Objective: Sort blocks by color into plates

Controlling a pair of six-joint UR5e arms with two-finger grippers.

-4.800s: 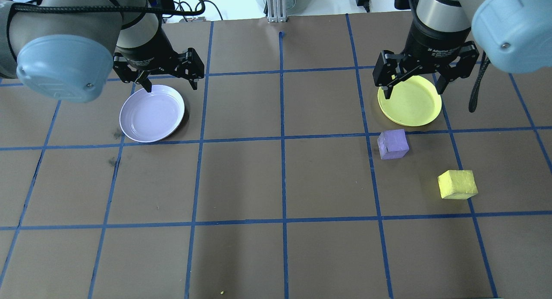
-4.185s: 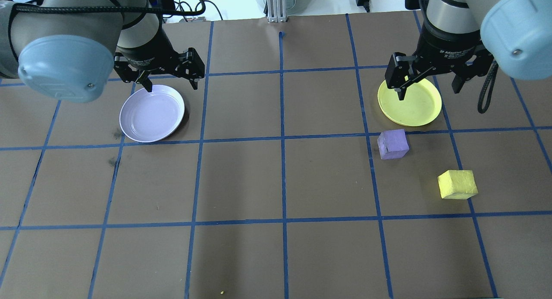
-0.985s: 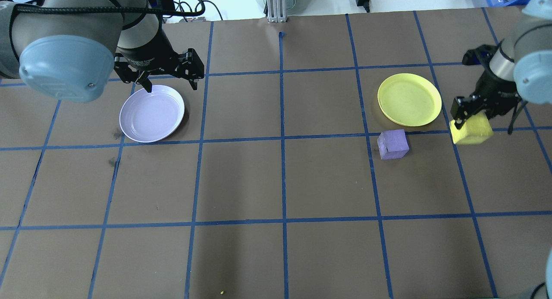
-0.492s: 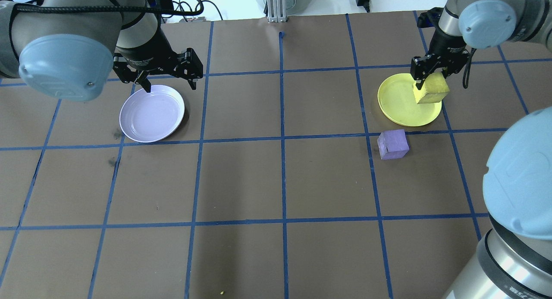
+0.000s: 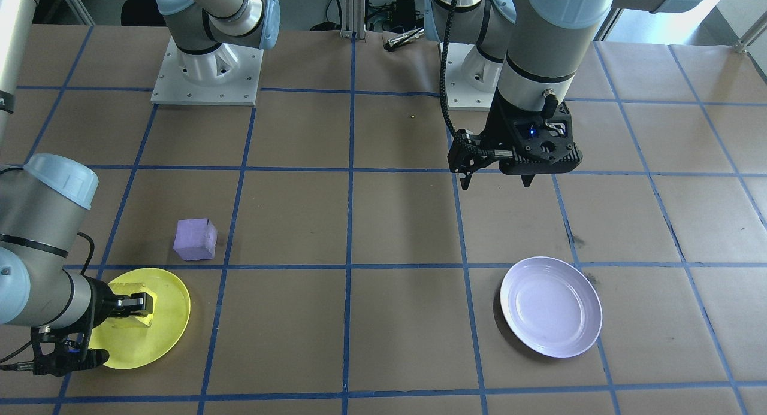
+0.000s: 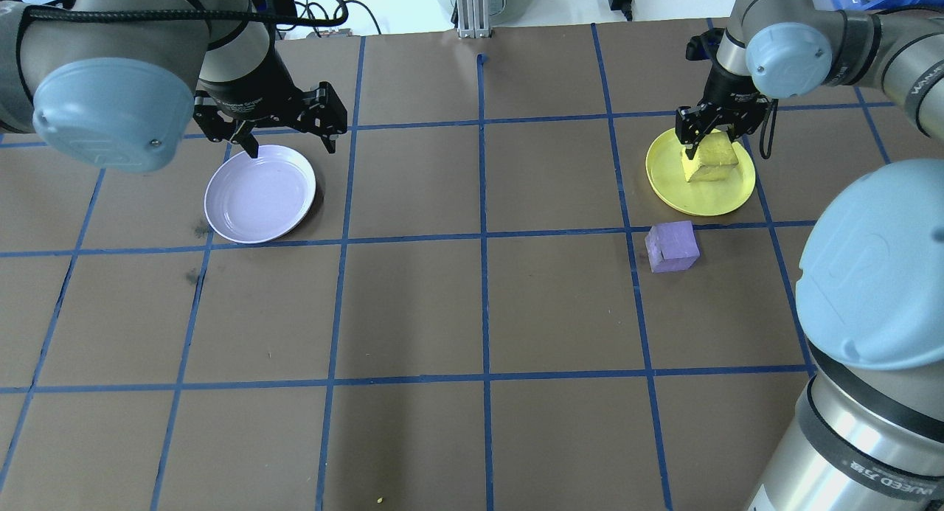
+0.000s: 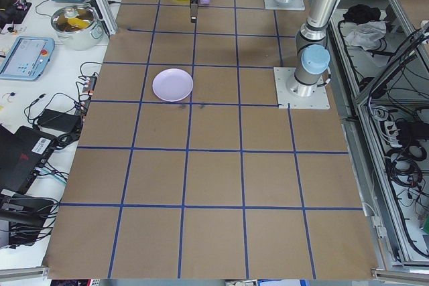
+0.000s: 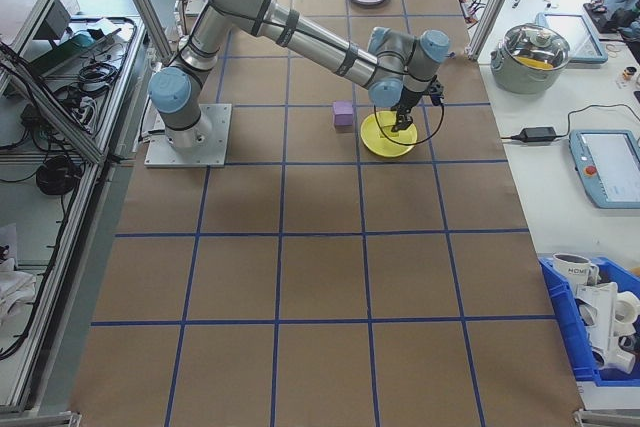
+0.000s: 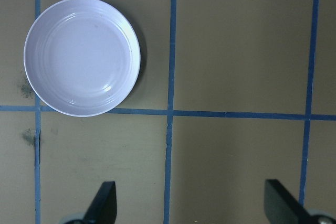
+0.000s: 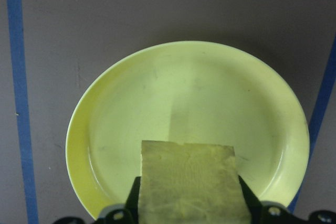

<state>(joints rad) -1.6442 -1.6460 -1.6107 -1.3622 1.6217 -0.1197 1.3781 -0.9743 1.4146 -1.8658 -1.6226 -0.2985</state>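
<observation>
Yellow block [image 6: 709, 159] sits clamped between the fingers of the right gripper [image 6: 706, 144], right over the yellow plate [image 6: 672, 186]. From the right wrist camera the block [image 10: 188, 182] fills the gap between the two pads, one flat face up toward the lens, edges square to the jaws; it is a cube, so no long axis to call. The plate's bowl [image 10: 157, 103] spreads out beyond the fingertips, bare apart from the block above it. Whether the block touches the plate floor or hangs just off it, I cannot tell.

Purple block [image 6: 672, 246] lies on the brown table [image 6: 479, 312], just outside the yellow plate's rim, on the side away from the right fingers, resting flat and turned slightly askew to the blue tape lines.

Over on the other side, the left gripper [image 6: 285, 144] hovers with fingers spread wide and nothing between them. Lavender plate [image 6: 259, 194] lies flat ahead of those fingertips, holding nothing.
</observation>
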